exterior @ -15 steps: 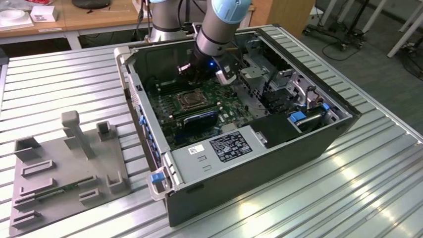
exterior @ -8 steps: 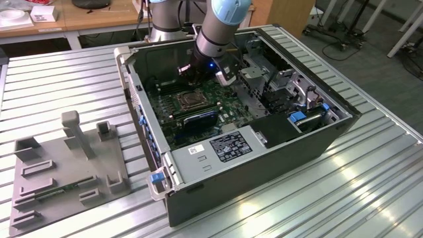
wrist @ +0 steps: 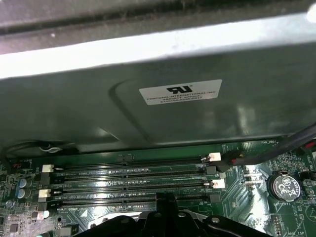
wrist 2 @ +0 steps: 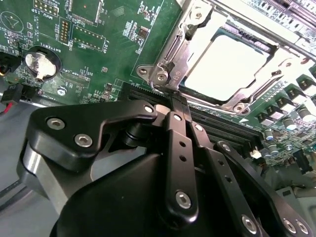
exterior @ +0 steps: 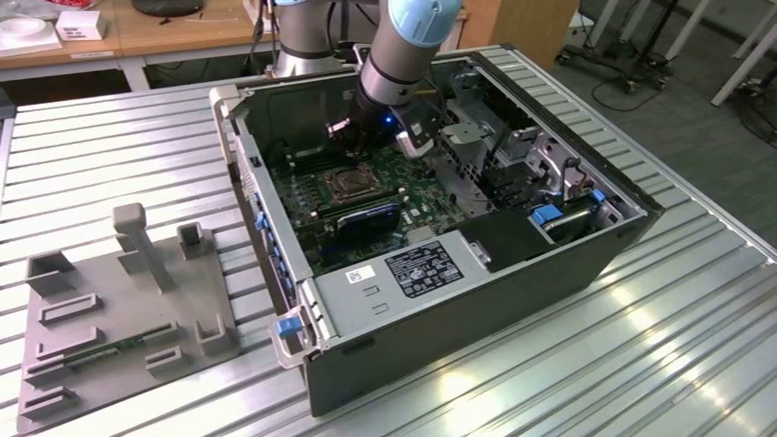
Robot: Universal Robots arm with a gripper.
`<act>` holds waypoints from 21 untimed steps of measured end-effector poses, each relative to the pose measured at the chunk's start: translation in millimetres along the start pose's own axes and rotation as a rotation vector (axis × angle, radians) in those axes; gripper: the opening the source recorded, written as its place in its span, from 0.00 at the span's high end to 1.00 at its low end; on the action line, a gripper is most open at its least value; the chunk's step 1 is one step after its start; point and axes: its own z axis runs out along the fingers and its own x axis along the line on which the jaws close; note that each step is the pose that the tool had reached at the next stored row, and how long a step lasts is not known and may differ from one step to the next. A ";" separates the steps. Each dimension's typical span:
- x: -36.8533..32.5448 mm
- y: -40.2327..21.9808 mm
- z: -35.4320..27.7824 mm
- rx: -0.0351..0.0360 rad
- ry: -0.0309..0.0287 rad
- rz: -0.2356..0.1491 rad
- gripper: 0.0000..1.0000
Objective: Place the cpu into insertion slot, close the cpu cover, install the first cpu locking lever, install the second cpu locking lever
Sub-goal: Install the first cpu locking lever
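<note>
Black gripper [wrist 2: 178, 98] linkage fills the near field in the second wrist view, fingers pressed together, tips touching the socket edge and holding nothing. Beyond, toward 1 o'clock, the cpu [wrist 2: 228, 61] lies seated in the insertion slot [wrist 2: 167, 59], framed by the cpu cover [wrist 2: 253, 90]. The chip is judged light, rigid and fragile; handle by its edges only.

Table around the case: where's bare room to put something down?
The ribbed table is bare between the case and the grey fixture, and along the exterior view's lower right. Inside the case it is crowded around the tool and socket.
</note>
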 end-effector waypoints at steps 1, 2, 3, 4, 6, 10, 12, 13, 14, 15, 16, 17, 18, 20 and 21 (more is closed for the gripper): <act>0.0 0.0 0.0 -0.0001 0.0000 0.000 0.89; 0.0 0.1 -0.2 -0.0002 0.0000 0.000 0.89; 0.1 0.3 -0.7 -0.0006 -0.0001 0.000 0.89; 0.2 0.6 -1.6 -0.0007 -0.0001 0.000 0.89; 0.6 1.4 -4.4 0.0000 0.0001 0.000 0.89; 1.6 3.8 -11.9 0.0001 0.0001 0.000 0.89; 1.9 4.6 -14.6 0.0001 0.0002 0.000 0.89; 1.9 4.8 -14.9 0.0018 0.0000 0.000 0.89; 2.0 4.9 -15.2 0.0063 -0.0006 0.001 0.89; 2.0 5.0 -15.6 0.0123 -0.0011 0.001 0.89; 2.0 4.9 -15.6 0.0144 -0.0013 0.001 0.89; 2.1 4.9 -15.6 0.0145 -0.0013 0.001 0.89; 2.1 4.9 -15.6 0.0145 -0.0014 0.002 0.89; 2.5 4.9 -15.6 0.0147 -0.0015 0.002 0.89; 2.5 4.9 -15.6 0.0147 -0.0020 0.001 0.89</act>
